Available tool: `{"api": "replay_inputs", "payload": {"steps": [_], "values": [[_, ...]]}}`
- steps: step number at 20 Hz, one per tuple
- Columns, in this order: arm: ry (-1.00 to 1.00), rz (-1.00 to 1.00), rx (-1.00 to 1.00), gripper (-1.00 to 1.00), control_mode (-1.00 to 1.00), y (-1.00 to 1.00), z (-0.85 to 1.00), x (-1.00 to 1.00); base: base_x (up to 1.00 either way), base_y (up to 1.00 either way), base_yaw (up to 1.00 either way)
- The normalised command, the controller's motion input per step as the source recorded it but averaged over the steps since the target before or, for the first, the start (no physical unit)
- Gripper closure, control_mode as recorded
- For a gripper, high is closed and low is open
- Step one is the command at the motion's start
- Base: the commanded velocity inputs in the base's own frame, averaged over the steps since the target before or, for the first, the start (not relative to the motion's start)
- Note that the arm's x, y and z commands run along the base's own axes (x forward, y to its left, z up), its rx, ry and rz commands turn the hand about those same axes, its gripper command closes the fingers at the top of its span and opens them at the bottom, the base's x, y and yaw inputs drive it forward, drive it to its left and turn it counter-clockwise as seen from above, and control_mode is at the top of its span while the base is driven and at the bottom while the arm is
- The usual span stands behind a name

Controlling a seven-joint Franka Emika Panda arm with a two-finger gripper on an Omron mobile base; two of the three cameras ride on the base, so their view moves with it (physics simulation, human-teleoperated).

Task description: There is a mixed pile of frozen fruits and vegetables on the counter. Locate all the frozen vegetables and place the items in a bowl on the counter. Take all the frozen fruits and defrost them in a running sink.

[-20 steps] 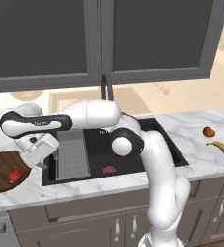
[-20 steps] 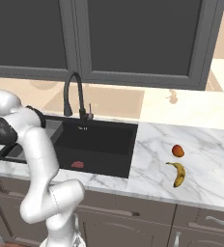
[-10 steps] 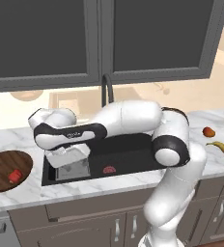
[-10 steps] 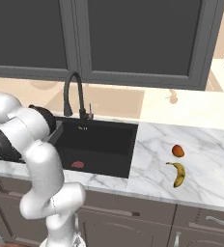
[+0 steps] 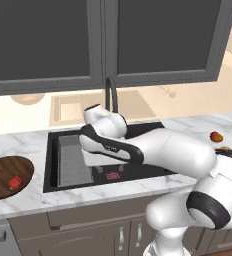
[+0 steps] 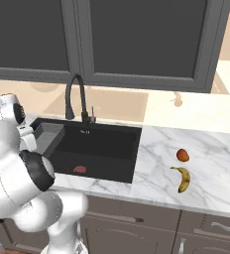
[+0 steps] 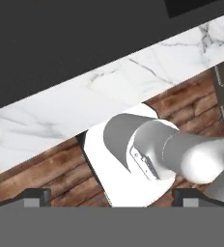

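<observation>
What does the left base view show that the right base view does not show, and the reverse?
Left base view alone: the wooden bowl on the counter left of the sink, with a red chunk inside it. Right base view alone: the whole yellow banana lying near the orange-red fruit. Both share the black sink, its gooseneck faucet and the orange-red fruit.

One bowl point(image 5: 3, 172); one banana point(image 6: 183, 178)

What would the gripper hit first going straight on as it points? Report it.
The gripper would probably meet the robot's own white lower arm first, past the white marble counter edge; depth is unclear.
</observation>
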Motion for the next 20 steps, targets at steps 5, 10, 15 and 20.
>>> {"api": "replay_inputs", "payload": {"steps": [5, 10, 15, 20], "values": [[0.1, 0.07, 0.11, -1.0, -1.0, -0.78, 0.02, 0.14, 0.0, 0.0, 0.0], [0.0, 0.16, 0.06, -1.0, -1.0, -0.73, 0.0, 0.07, 0.0, 0.0, 0.0], [0.0, 0.22, 0.01, -1.0, -1.0, -0.62, 0.0, 0.19, 0.0, 0.0, 0.0], [-0.03, 0.24, 0.01, -1.0, -1.0, -0.66, 0.0, 0.2, 0.0, 0.0, 0.0]]}}
